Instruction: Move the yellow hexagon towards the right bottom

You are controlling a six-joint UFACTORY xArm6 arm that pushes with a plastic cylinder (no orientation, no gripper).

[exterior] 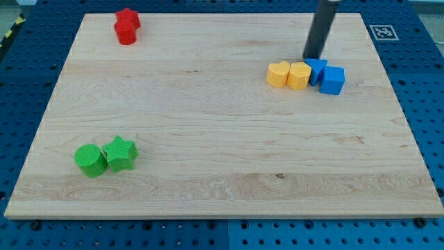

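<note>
Camera view takes in a pale wooden table (pixel 208 104) resting on a blue pegboard (pixel 28 83). At the near left a green cylinder (pixel 90 160) sits touching a green star (pixel 121 153) on its right. At the far left, close to the far edge, a red cylinder (pixel 125 32) lies against a red star (pixel 128 17) just behind it. Over on the right, a tight row runs left to right: a yellow heart (pixel 278 73), then the yellow hexagon (pixel 299 76) touching it, then a blue block (pixel 317 70) of unclear shape pressed against the hexagon, and last a blue cube (pixel 332 80) at the row's right end. My tip (pixel 313 56) stands just behind this row, at the far side of the blue block and just right of the yellow hexagon's far edge. The rod carries no fingers, so no hold can be reported. A black-and-white marker (pixel 383 31) lies at the far right corner.
</note>
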